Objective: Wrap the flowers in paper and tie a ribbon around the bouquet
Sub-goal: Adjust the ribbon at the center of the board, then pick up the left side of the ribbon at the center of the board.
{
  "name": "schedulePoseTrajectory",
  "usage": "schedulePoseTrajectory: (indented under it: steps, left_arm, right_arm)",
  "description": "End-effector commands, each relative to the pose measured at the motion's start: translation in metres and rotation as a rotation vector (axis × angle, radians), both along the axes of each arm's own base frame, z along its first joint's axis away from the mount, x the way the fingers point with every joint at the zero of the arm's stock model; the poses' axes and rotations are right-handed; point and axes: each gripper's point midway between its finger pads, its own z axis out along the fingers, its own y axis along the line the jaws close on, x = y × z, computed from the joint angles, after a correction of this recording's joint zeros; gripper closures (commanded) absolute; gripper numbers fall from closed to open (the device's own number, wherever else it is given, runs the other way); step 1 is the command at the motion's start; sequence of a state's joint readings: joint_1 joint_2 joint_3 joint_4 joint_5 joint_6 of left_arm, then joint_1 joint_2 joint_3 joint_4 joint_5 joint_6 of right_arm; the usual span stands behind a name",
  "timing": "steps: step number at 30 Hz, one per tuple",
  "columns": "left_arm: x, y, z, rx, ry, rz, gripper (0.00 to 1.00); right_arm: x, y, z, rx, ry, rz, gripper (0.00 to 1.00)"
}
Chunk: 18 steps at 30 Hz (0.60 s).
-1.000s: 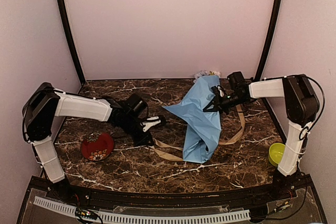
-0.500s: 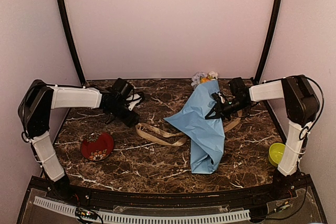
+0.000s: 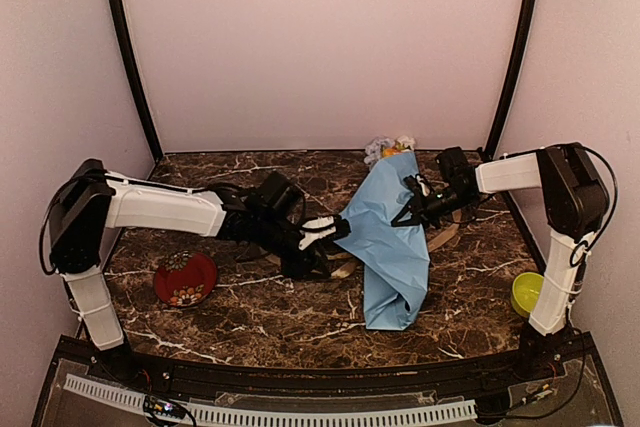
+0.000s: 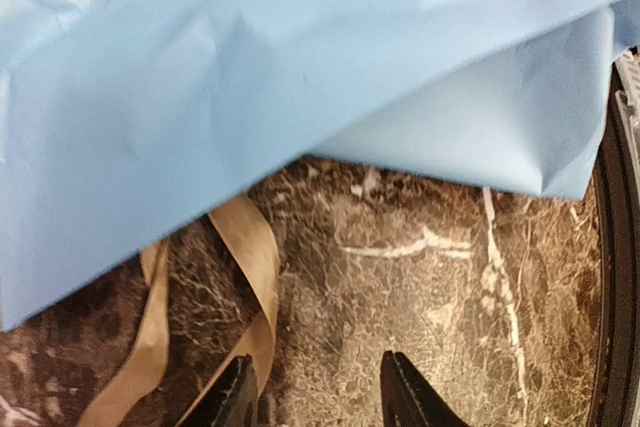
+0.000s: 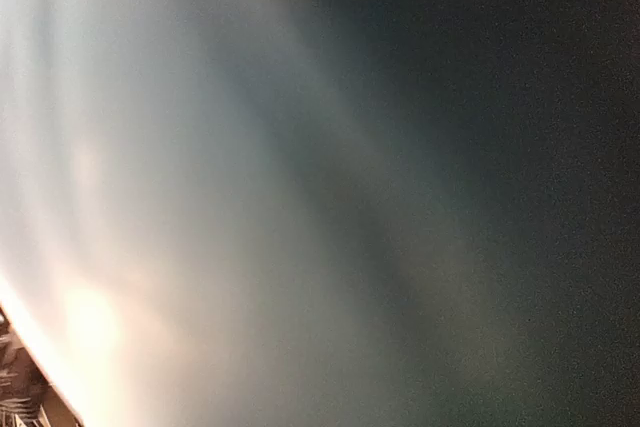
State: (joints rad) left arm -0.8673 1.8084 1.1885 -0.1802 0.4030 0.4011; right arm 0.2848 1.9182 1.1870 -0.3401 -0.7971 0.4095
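The bouquet lies diagonally right of centre. Its light-blue paper point(image 3: 392, 247) is wrapped round the flowers point(image 3: 388, 147), whose heads poke out at the far end. The tan ribbon point(image 3: 343, 269) shows beside the paper's left edge and again on its right side. My left gripper point(image 3: 326, 231) is open just left of the paper's left corner. In the left wrist view its gripper point(image 4: 315, 395) hovers over bare marble with the ribbon point(image 4: 252, 257) beside the left finger and the paper point(image 4: 300, 67) ahead. My right gripper point(image 3: 410, 210) is shut on the paper's right edge. Blurred paper fills the right wrist view.
A red patterned dish point(image 3: 185, 279) sits at the front left, under my left arm's reach. A yellow-green cup point(image 3: 527, 293) stands at the front right beside the right arm's base. Walls close in the marble table point(image 3: 250, 322) on three sides.
My left gripper swung from the back left to the centre, right up to the paper's left corner, with its jaws apart. The ribbon loop now lies under that arm. Right gripper and bouquet stayed put.
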Motion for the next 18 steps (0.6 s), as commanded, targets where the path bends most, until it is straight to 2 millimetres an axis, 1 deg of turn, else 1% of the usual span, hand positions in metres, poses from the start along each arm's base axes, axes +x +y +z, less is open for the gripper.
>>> schedulePoseTrajectory:
  steps: [1,4,5,6,8,10,11,13,14,16,18]
  left_arm:
    - [0.002,-0.011,0.016,-0.085,-0.005,-0.041,0.57]
    - [0.008,-0.027,0.055,-0.248,-0.081,-0.04,0.55]
    - [0.011,-0.032,0.068,-0.304,-0.129,-0.041,0.52]
    - [0.011,-0.035,0.072,-0.323,-0.173,-0.052,0.48]
    - [0.014,-0.04,0.066,-0.286,-0.315,-0.067,0.39]
    - [0.02,-0.042,0.048,-0.211,-0.424,-0.096,0.34]
    - [0.023,-0.043,0.04,-0.193,-0.443,-0.102,0.33]
    - [0.036,-0.045,0.034,-0.167,-0.464,-0.059,0.31]
    - [0.04,-0.048,0.035,-0.172,-0.458,-0.037,0.3]
    - [0.046,-0.053,0.037,-0.191,-0.424,0.003,0.29]
    - [0.048,-0.058,0.035,-0.194,-0.377,0.027,0.34]
  right_arm:
    - [0.003,0.001,0.008,0.034,-0.032,0.004,1.0]
    - [0.002,0.0,0.006,0.031,-0.03,-0.004,1.0]
    - [0.002,0.001,0.005,0.032,-0.03,-0.004,1.0]
    - [0.002,0.001,0.006,0.034,-0.03,-0.004,1.0]
    - [0.002,0.001,0.007,0.037,-0.032,-0.004,1.0]
    - [0.002,0.001,0.009,0.04,-0.036,-0.002,1.0]
    - [0.002,0.001,0.009,0.04,-0.035,-0.003,1.0]
    - [0.002,0.001,0.01,0.036,-0.038,-0.004,1.0]
    - [0.002,0.0,0.01,0.033,-0.039,-0.006,1.0]
    - [-0.006,-0.003,0.0,0.022,-0.014,-0.006,1.0]
    - [-0.007,-0.003,-0.001,0.026,-0.013,-0.008,1.0]
